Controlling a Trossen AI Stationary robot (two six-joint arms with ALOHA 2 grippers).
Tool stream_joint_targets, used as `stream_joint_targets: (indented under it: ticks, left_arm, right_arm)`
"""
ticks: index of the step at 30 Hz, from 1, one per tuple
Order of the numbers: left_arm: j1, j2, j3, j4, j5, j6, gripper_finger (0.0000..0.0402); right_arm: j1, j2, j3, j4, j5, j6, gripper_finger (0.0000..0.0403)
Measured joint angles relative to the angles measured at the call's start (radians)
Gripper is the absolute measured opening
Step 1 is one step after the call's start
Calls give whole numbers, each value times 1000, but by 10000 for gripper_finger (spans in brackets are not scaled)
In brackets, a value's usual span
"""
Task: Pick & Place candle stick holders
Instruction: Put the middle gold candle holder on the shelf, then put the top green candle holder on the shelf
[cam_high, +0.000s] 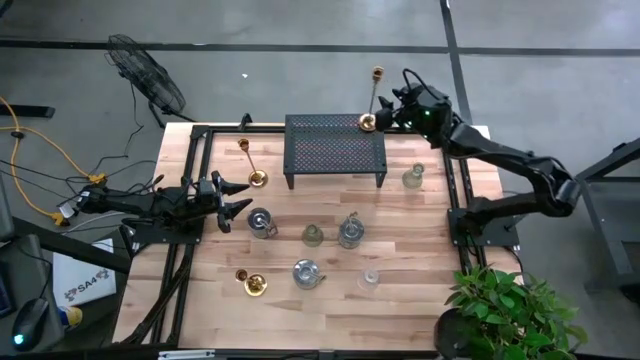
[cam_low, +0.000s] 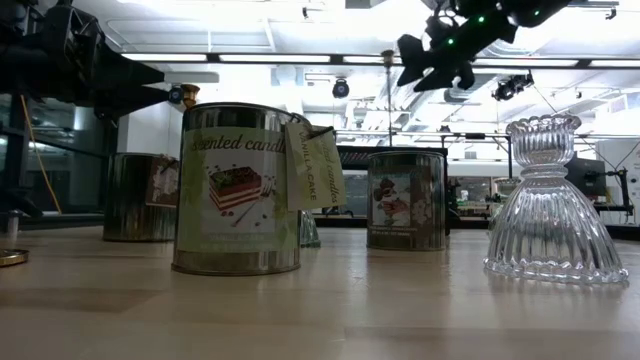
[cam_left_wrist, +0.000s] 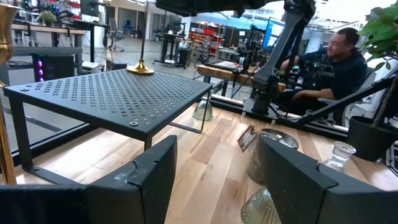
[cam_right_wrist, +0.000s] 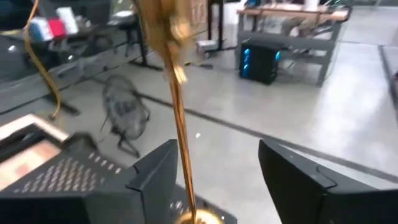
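A tall gold holder (cam_high: 370, 112) stands by its round base on the far right corner of the black mesh stand (cam_high: 335, 150). My right gripper (cam_high: 392, 110) is open just right of it; in the right wrist view its stem (cam_right_wrist: 180, 124) stands between the spread fingers, close to one. A second gold holder (cam_high: 255, 175) stands on the table just beyond my open left gripper (cam_high: 237, 197). A third gold holder (cam_high: 253, 284) is near the front left. Clear glass holders (cam_high: 413, 178) (cam_high: 313, 235) (cam_high: 370, 278) stand on the table.
Three candle tins (cam_high: 260, 222) (cam_high: 350, 232) (cam_high: 305, 272) stand mid-table among the glass holders. A potted plant (cam_high: 505, 310) is at the near right corner. A fan (cam_high: 145, 70) lies on the floor at the far left. A person (cam_left_wrist: 336, 62) sits beyond the table's right side.
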Motion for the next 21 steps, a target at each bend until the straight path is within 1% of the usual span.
stream_joint_targets:
  ticks: [3, 9, 14, 17, 21]
  left_arm:
    - [0, 0, 0, 0, 0, 0, 218]
    - [0, 0, 0, 0, 0, 0, 218]
    - [0, 0, 0, 0, 0, 0, 218]
    - [0, 0, 0, 0, 0, 0, 218]
    - [0, 0, 0, 0, 0, 0, 218]
  right_arm:
    - [17, -34, 0, -54, -25, 1, 228]
    - [73, -80, 0, -161, -28, 1, 227]
    - [109, -99, 0, -225, -9, 1, 227]
    - [117, -109, 0, -277, 10, 1, 227]
    - [117, -110, 0, -325, 8, 28, 227]
